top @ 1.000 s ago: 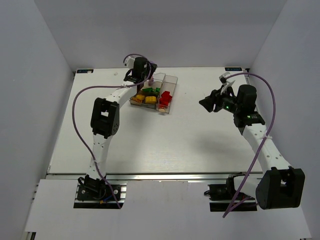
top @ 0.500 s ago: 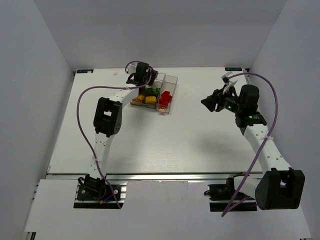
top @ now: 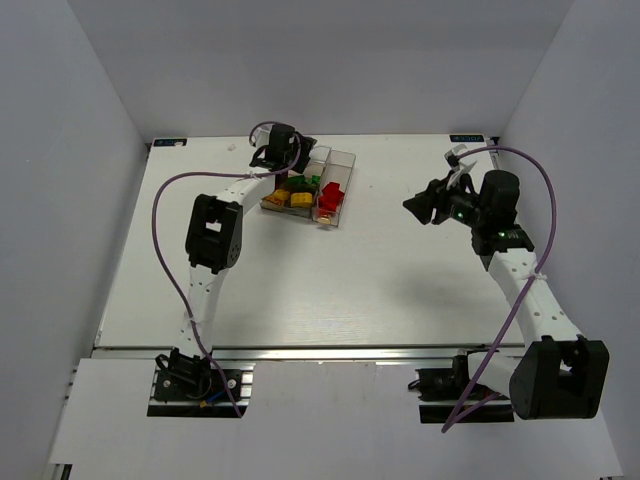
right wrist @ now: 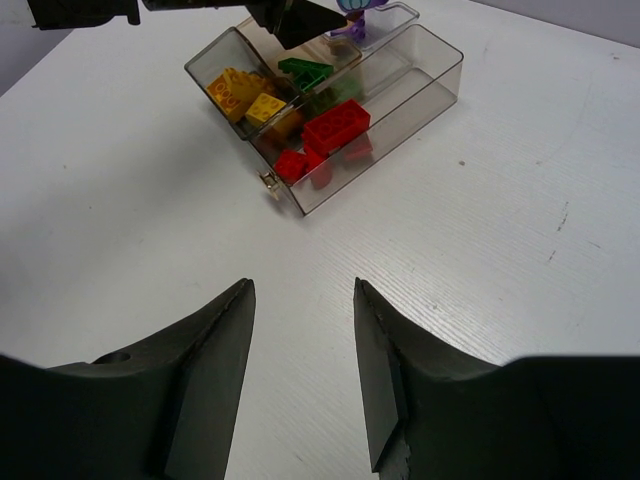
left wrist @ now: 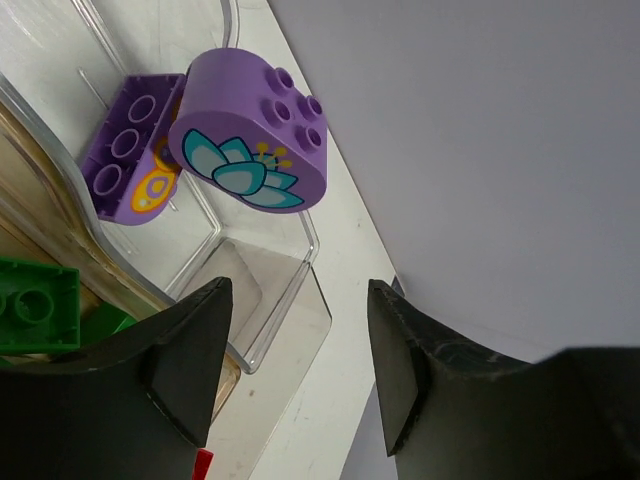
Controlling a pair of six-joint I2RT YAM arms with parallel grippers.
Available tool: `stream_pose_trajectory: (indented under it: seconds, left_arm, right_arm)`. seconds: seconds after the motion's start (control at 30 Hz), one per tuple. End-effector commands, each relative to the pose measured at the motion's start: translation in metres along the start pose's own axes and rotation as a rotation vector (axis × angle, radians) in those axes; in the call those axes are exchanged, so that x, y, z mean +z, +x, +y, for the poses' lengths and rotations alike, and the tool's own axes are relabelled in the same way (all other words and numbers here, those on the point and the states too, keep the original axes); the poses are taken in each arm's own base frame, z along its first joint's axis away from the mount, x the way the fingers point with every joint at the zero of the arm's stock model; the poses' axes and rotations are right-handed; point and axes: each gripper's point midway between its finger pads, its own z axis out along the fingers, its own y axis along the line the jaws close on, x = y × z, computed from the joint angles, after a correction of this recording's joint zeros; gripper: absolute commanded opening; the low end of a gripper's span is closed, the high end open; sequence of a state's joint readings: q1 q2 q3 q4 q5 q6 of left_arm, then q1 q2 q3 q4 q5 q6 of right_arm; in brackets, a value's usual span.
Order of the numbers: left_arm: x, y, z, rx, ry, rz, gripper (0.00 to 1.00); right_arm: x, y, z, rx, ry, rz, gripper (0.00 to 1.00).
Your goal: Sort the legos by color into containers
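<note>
The clear box point(top: 341, 157) with four sections stands at the table's back centre. It holds yellow legos point(right wrist: 245, 95), green legos point(right wrist: 305, 72), red legos point(right wrist: 335, 130) and purple legos, each colour apart. In the left wrist view a round purple brick point(left wrist: 250, 130) with a flower print lies against a rectangular purple brick point(left wrist: 125, 150) in the back section, free of my fingers. My left gripper point(left wrist: 300, 330) hangs open over that back corner, nothing between its jaws. My right gripper point(right wrist: 300, 330) stands open and empty above bare table, well to the right of the box.
The back wall rises just behind the box, close to my left gripper point(top: 300, 152). The right gripper point(top: 412, 207) hovers mid-right. White side walls bound the table on the left and right. A purple cable loops from each arm.
My left gripper has moved down over the box's back corner, and its jaws have widened. The right arm has barely shifted.
</note>
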State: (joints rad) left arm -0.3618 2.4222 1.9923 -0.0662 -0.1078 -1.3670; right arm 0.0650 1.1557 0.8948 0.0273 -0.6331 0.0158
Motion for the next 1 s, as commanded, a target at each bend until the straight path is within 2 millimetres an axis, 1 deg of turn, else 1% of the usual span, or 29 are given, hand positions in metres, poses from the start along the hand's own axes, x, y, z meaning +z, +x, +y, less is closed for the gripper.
stream_pose_trajectory:
  seconds: [0.0, 0.07, 0.1, 0.17, 0.2, 0.27, 0.3, 0.37, 0.4, 0.43, 0.47, 0.5, 0.53, 0.57, 0.6, 0.63, 0.67, 0.7, 0.73, 0.77, 0.8, 0.83, 0.87, 0.9, 0.93, 0.97]
  left_arm:
    - [-0.017, -0.008, -0.034, -0.008, 0.078, 0.005, 0.66]
    - [-0.020, -0.008, -0.039, -0.004, 0.090, 0.012, 0.65]
    - [-0.024, -0.009, -0.047, 0.004, 0.109, 0.012, 0.65]
    - [-0.030, -0.010, -0.056, 0.011, 0.127, 0.020, 0.63]
    - [-0.036, -0.011, -0.065, 0.012, 0.146, 0.022, 0.63]
    - [-0.042, -0.011, -0.071, 0.025, 0.159, 0.029, 0.62]
    - [-0.049, -0.011, -0.077, 0.028, 0.165, 0.039, 0.61]
    - [-0.057, -0.011, -0.081, 0.032, 0.173, 0.046, 0.61]
    - [-0.065, -0.010, -0.084, 0.036, 0.188, 0.056, 0.60]
    - [-0.069, -0.017, -0.085, 0.034, 0.191, 0.050, 0.58]
    - [-0.073, -0.017, -0.083, 0.057, 0.189, 0.048, 0.55]
    - [-0.079, -0.020, -0.092, 0.072, 0.225, 0.038, 0.43]
    - [-0.095, -0.016, -0.107, 0.096, 0.266, 0.073, 0.33]
    - [-0.102, -0.015, -0.112, 0.128, 0.282, 0.084, 0.21]
    - [-0.106, -0.019, -0.109, 0.196, 0.287, 0.088, 0.00]
    - [-0.128, -0.016, -0.124, 0.245, 0.342, 0.143, 0.00]
    - [-0.141, -0.009, -0.126, 0.310, 0.378, 0.179, 0.00]
    - [-0.157, -0.006, -0.138, 0.448, 0.482, 0.177, 0.00]
    - [-0.187, 0.004, -0.135, 0.591, 0.587, 0.233, 0.00]
    - [-0.202, 0.012, -0.129, 0.664, 0.631, 0.270, 0.00]
    - [-0.214, 0.018, -0.120, 0.737, 0.651, 0.305, 0.13]
    - [-0.223, 0.024, -0.101, 0.797, 0.624, 0.345, 0.53]
    - [-0.248, 0.023, -0.091, 0.927, 0.595, 0.349, 0.65]
    - [-0.255, 0.018, -0.080, 0.987, 0.558, 0.335, 0.74]
    - [-0.259, 0.024, -0.046, 1.027, 0.481, 0.359, 0.87]
    - [-0.267, 0.015, -0.032, 1.084, 0.440, 0.314, 0.91]
  right_arm:
    - [-0.004, -0.011, 0.003, -0.040, -0.014, -0.042, 0.50]
    - [-0.004, -0.011, 0.002, -0.037, -0.010, -0.042, 0.50]
    - [-0.004, -0.010, 0.002, -0.036, -0.012, -0.041, 0.50]
    - [-0.005, -0.011, 0.001, -0.036, -0.010, -0.043, 0.50]
    - [-0.005, -0.010, 0.001, -0.033, -0.009, -0.043, 0.50]
    - [-0.005, -0.010, 0.001, -0.029, -0.010, -0.042, 0.50]
    - [-0.005, -0.010, 0.000, -0.026, -0.011, -0.043, 0.50]
    - [-0.005, -0.010, 0.001, -0.026, -0.014, -0.044, 0.50]
    - [-0.005, -0.011, 0.001, -0.027, -0.014, -0.045, 0.50]
    - [-0.005, -0.010, 0.001, -0.024, -0.015, -0.045, 0.50]
    - [-0.006, -0.010, 0.001, -0.023, -0.014, -0.046, 0.50]
    - [-0.005, -0.009, 0.001, -0.024, -0.015, -0.045, 0.50]
    - [-0.006, -0.009, 0.001, -0.022, -0.017, -0.044, 0.50]
    - [-0.005, -0.009, 0.001, -0.025, -0.021, -0.044, 0.50]
    - [-0.006, -0.007, 0.000, -0.034, -0.023, -0.041, 0.51]
    - [-0.006, -0.006, 0.003, -0.036, -0.042, -0.038, 0.54]
    - [-0.005, -0.005, 0.004, -0.033, -0.047, -0.036, 0.72]
    - [-0.005, -0.005, 0.003, -0.064, -0.053, -0.033, 0.86]
    - [-0.006, -0.006, 0.003, -0.065, -0.053, -0.035, 0.89]
    - [-0.007, -0.008, 0.003, -0.068, -0.051, -0.036, 0.89]
    - [-0.008, -0.008, -0.001, -0.066, -0.030, -0.036, 0.89]
    - [-0.009, -0.010, -0.003, -0.065, -0.014, -0.041, 0.89]
    - [-0.011, -0.016, -0.004, -0.074, 0.002, -0.051, 0.89]
    - [-0.013, -0.019, -0.007, -0.069, 0.026, -0.055, 0.89]
    - [-0.015, -0.024, -0.016, -0.021, 0.095, -0.062, 0.89]
    - [-0.017, -0.026, -0.020, 0.000, 0.130, -0.065, 0.89]
